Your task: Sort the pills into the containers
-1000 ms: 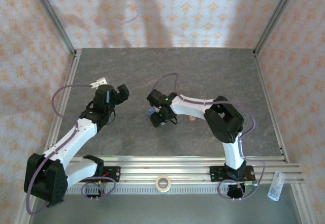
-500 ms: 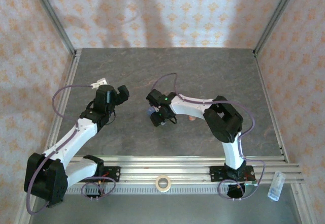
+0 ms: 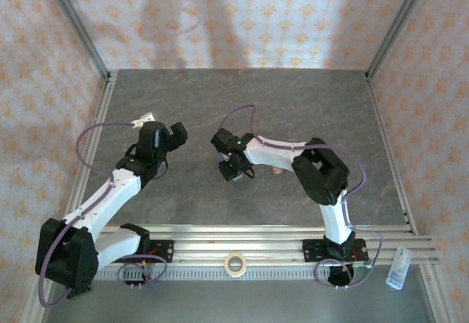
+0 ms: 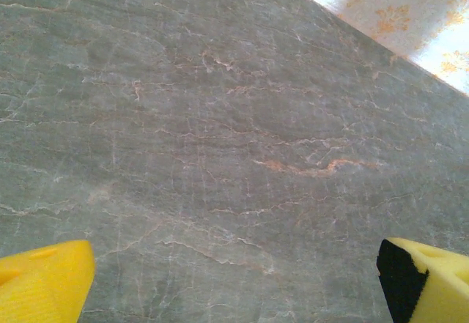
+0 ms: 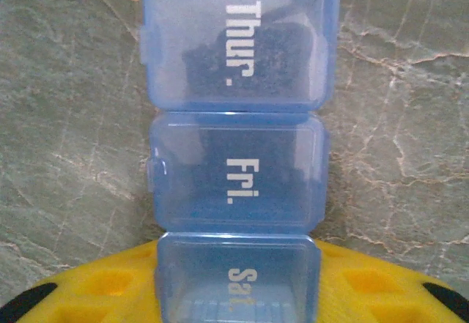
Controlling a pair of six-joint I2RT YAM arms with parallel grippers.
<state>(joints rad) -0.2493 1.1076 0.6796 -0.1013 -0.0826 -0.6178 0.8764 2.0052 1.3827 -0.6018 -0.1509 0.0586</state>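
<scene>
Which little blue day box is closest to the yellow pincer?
The translucent blue plastic compartment marked "Sat.": it sits between the yellow fingers of the right pincer, while "Fri." and "Thur." lie farther out.

On counter (image 5: 396, 154), well off its edges, containers (image 5: 234, 169) in a row: Thur. farthest, Fri. next, Sat. nearest, between right gripper (image 5: 238, 301) fingers (image 5: 366, 286).

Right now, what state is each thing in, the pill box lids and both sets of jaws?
Thur. lid, shut.
Fri. lid, shut.
Sat. lid, shut.
Left gripper, jaws wide open, holding nothing.
Right gripper, jaws flanking the Sat. end; grip unclear.
</scene>
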